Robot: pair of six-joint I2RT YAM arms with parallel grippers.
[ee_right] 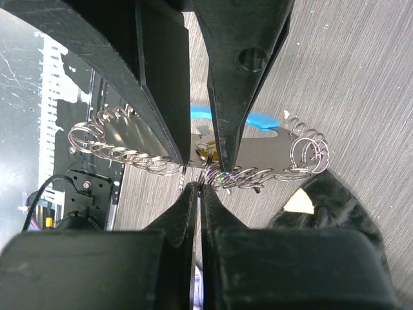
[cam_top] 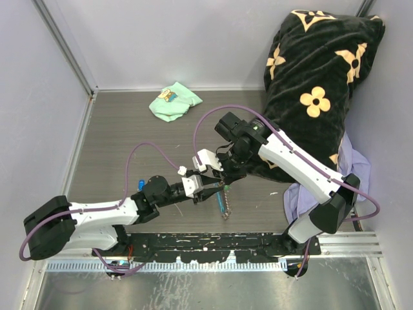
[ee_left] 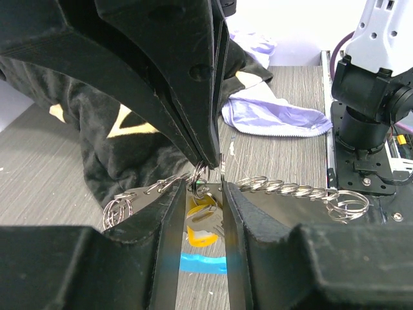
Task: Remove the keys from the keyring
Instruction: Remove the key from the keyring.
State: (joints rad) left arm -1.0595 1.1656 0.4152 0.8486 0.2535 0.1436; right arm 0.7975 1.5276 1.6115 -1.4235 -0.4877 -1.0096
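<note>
Both grippers meet above the table's middle. My left gripper (cam_top: 210, 186) (ee_left: 205, 184) has its jaws close together, with a small key bearing a yellowish tag (ee_left: 205, 224) between them. My right gripper (cam_top: 226, 177) (ee_right: 200, 187) is shut on the silvery keyring (ee_left: 199, 174) (ee_right: 208, 173) just above that key. The thin link chain (cam_top: 223, 205) hangs down from the ring and trails to both sides in the left wrist view (ee_left: 290, 189). The sky-blue fob (ee_left: 200, 263) (ee_right: 264, 119) shows beneath. Other keys are hidden.
A small blue thing (cam_top: 141, 185) lies on the table near the left arm. A mint-green cloth (cam_top: 174, 102) lies at the back. A black flowered cushion (cam_top: 322, 77) and a lavender cloth (cam_top: 352, 161) fill the right side.
</note>
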